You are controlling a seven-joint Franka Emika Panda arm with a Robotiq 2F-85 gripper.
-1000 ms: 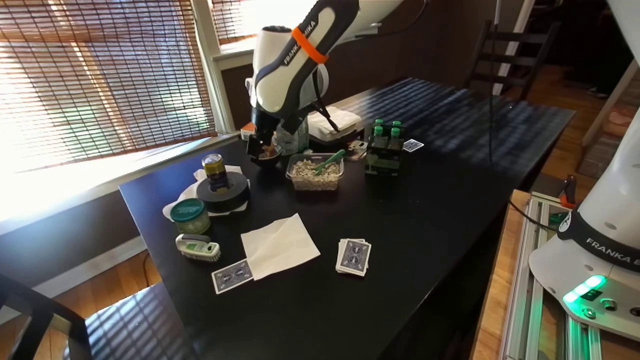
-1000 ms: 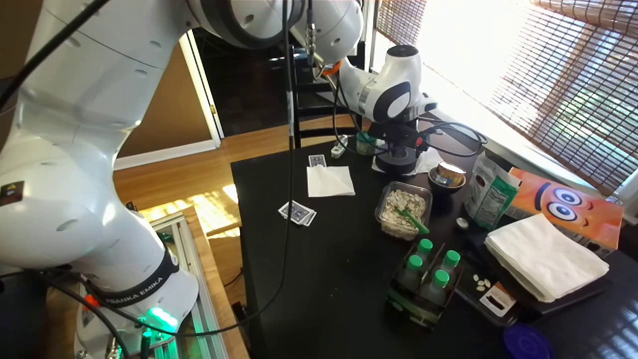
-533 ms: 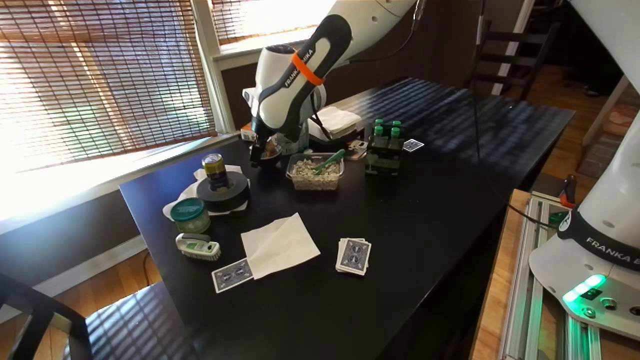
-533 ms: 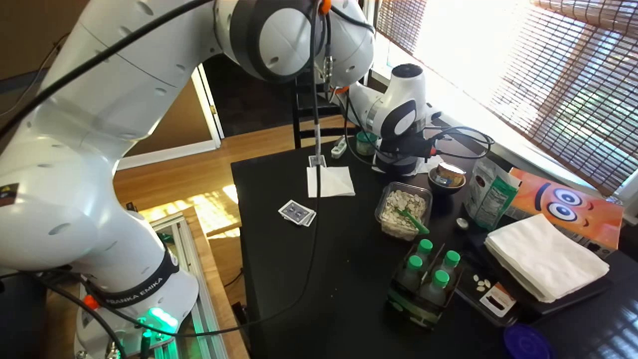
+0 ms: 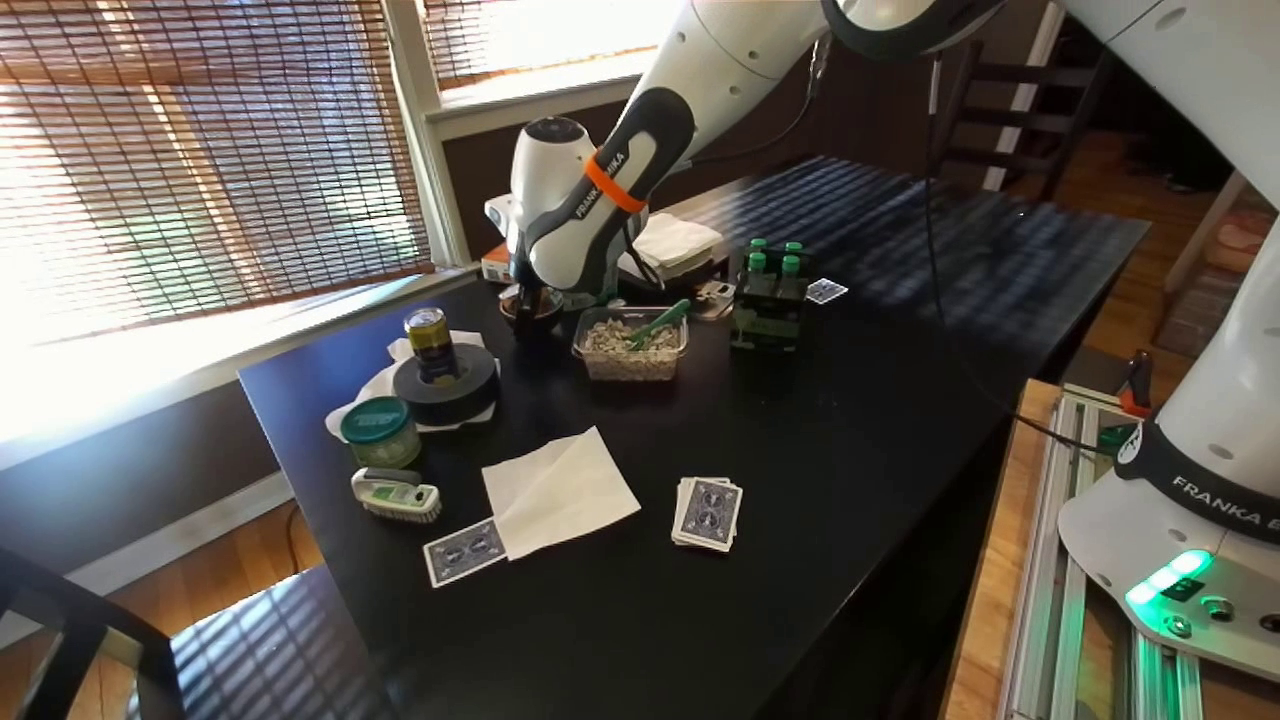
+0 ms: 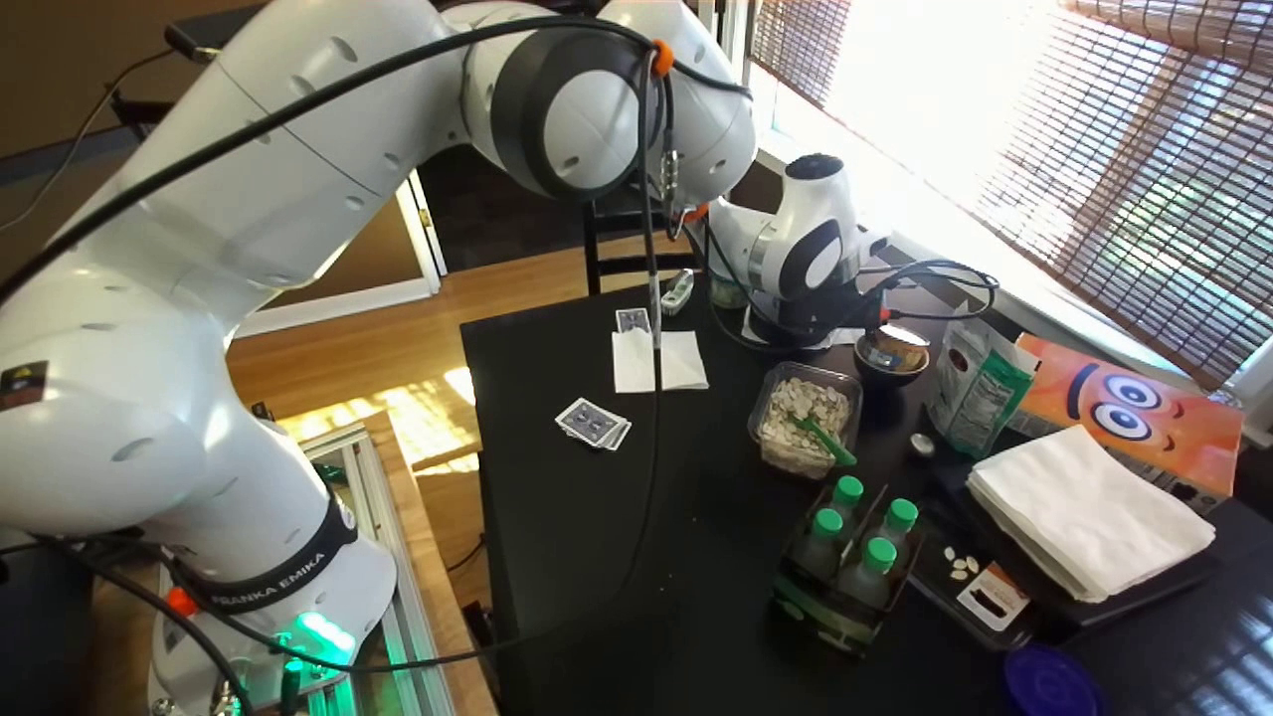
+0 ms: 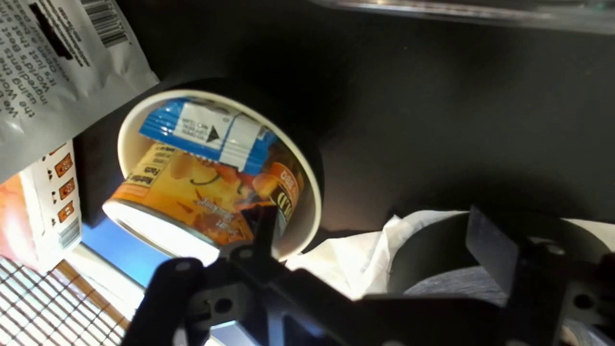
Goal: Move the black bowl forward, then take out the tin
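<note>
I have the fingers (image 7: 492,254) spread, one overlapping the black bowl (image 7: 129,137) in the wrist view; it stands on the tabletop (image 5: 800,430), the orange-labelled tin (image 7: 192,187) tilted inside, so I'd judge both forward shift and removal remain.

Harsh daylight through woven blinds (image 5: 205,165)

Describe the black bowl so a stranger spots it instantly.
Go to the dark table, on its side by the sunlit window. The black bowl sits beside the clear rectangular tub of pale flakes. Unlike that tub, it is round, cream-lined, and holds a tilted, orange-labelled tin.
</note>
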